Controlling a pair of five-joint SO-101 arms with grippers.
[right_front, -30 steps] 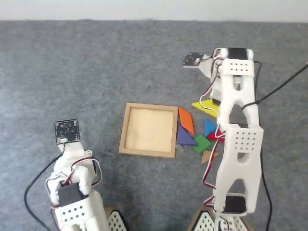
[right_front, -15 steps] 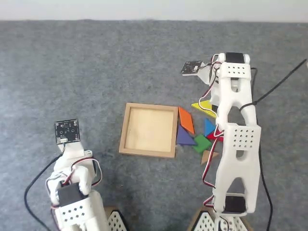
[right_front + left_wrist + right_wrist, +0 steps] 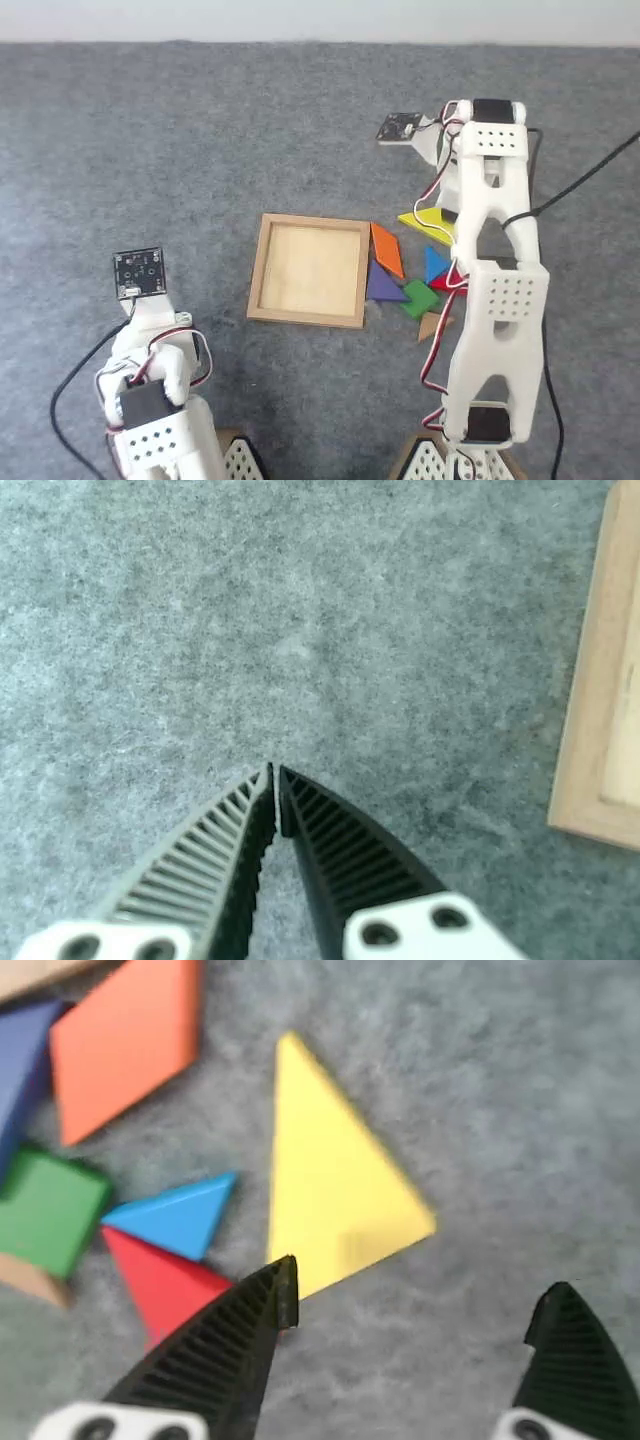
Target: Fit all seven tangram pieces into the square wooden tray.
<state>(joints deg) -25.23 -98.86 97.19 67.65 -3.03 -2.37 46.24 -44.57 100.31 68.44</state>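
Right hand [image 3: 424, 1282] is hanging wide open — empty — over the yellow triangle [image 3: 330, 1175]; left hand [image 3: 274, 772] is sitting closed, gripping nothing.

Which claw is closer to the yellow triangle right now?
The right. The right claw hangs open directly over the yellow triangle. The left claw sits shut above the carpet, on the wooden tray's opposite side.

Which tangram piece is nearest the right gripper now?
The large yellow triangle, lying just ahead of the open right gripper. The small blue triangle and the red triangle lie beyond one finger, off to the side.
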